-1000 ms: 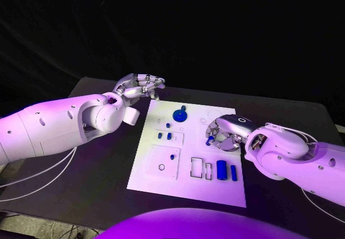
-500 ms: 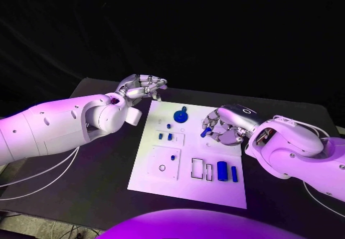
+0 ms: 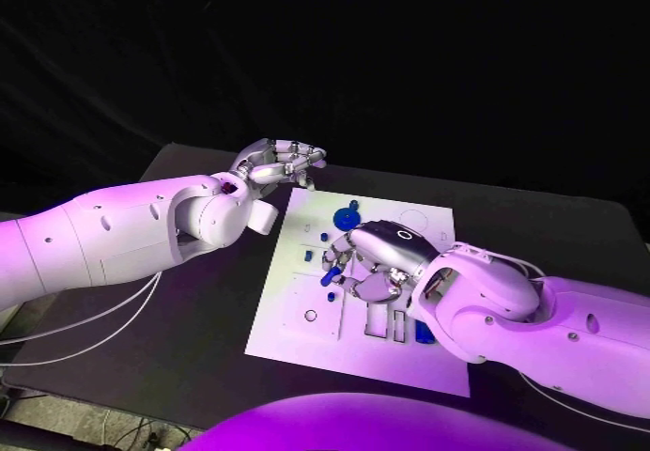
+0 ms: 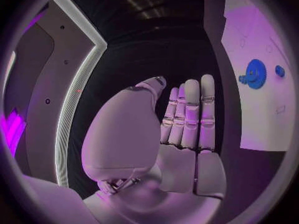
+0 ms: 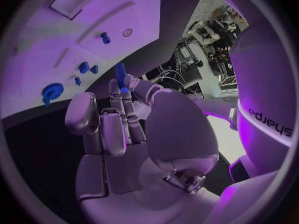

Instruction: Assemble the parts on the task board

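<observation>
Left hand [image 3: 281, 162] raised beyond the far left corner of the task board [image 3: 291, 343], fingers together and curled slightly, nothing held; in the left wrist view, fingers [image 4: 190, 114] straight and pressed side by side, palm bare. Task board flat at the table's [image 3: 162, 310] middle. Near the board's far edge, one blue gear [image 3: 347, 219] with a small blue knob [image 3: 353, 204] just beyond it. Toward the board's middle, small blue pegs standing in holes: three [image 3: 310, 254] clear of the right hand in the head view, three [image 5: 83, 67] grouped in the right wrist view, one more [image 5: 105, 37] apart from them. Right hand [image 3: 373, 258] over the board's middle, fingertips clamped on one blue pin [image 3: 330, 276]; pin tilted, lower end well above the board's left half, beside a recessed square with a round hole [image 3: 310, 317]. In the right wrist view, same pin [image 5: 120, 73] projecting past the fingertips toward the board. Under the right forearm, part of one blue block [image 3: 423, 331], rest hidden.
</observation>
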